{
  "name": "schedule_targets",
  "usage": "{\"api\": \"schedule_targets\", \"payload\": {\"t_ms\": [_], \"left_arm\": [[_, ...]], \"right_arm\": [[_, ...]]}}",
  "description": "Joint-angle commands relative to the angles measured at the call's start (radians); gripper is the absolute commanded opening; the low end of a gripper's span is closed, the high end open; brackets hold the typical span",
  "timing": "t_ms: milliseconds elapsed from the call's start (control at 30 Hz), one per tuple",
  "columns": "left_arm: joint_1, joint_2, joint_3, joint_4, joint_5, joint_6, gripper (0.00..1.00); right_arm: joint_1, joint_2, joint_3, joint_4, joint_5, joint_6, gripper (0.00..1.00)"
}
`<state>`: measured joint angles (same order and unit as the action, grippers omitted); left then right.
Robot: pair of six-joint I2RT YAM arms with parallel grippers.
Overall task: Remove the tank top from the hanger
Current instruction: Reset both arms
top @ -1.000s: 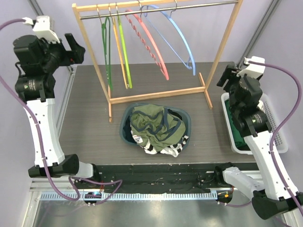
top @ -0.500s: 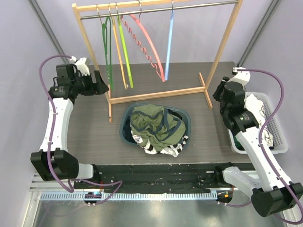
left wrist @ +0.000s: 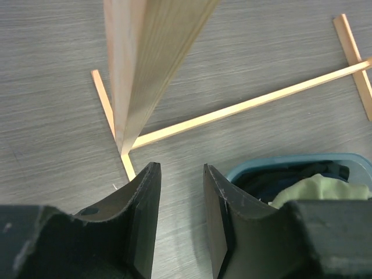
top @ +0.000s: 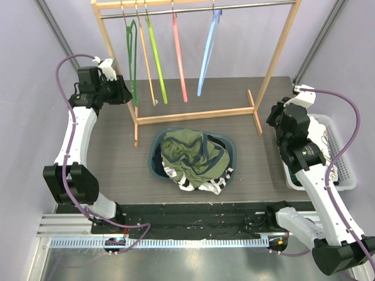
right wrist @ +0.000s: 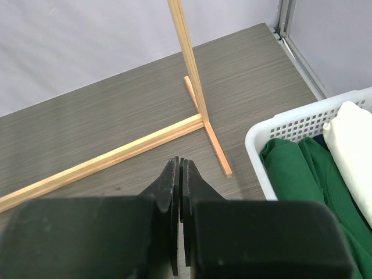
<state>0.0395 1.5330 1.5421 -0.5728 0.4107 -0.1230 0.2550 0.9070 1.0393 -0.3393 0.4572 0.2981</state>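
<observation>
Several bare hangers hang on the wooden rack's rail: green, orange, lime, pink and blue. No garment is on any of them. An olive garment with navy trim lies heaped in the blue basket; I cannot tell whether it is the tank top. My left gripper hovers by the rack's left post, jaws a little apart and empty. My right gripper hangs shut and empty near the rack's right foot.
A white perforated basket at the right edge holds folded green cloth and white cloth. The rack's floor bar and feet lie across the table behind the blue basket.
The left arm has swung in and down to the rack's left post, its jaws narrowing. The right gripper has gone from open to shut. The hangers have turned edge-on.
</observation>
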Motion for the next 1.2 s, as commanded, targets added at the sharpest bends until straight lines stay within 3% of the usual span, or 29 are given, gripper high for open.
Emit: {"api": "schedule_targets", "payload": {"t_ms": [0,233,467,700,900,1167], "left_arm": [[0.000,0.042,0.078,0.060,-0.018,0.003,0.38],[0.000,0.114,0.162,0.062,-0.039,0.013,0.38],[0.000,0.193,0.243,0.070,-0.046,-0.007,0.37],[0.000,0.220,0.250,0.102,-0.050,-0.020,0.37],[0.002,0.228,0.243,0.120,-0.053,-0.033,0.36],[0.000,0.227,0.251,0.131,-0.061,-0.041,0.36]], "right_arm": [[-0.002,0.001,0.014,0.022,0.023,0.001,0.01],[-0.051,0.206,0.063,0.156,0.060,-0.019,0.01],[-0.227,0.519,0.214,0.209,-0.159,0.102,0.01],[-0.299,0.717,0.399,0.198,-0.374,0.119,0.01],[-0.307,0.842,0.507,0.207,-0.517,0.124,0.01],[-0.307,0.917,0.568,0.197,-0.542,0.108,0.01]]}}
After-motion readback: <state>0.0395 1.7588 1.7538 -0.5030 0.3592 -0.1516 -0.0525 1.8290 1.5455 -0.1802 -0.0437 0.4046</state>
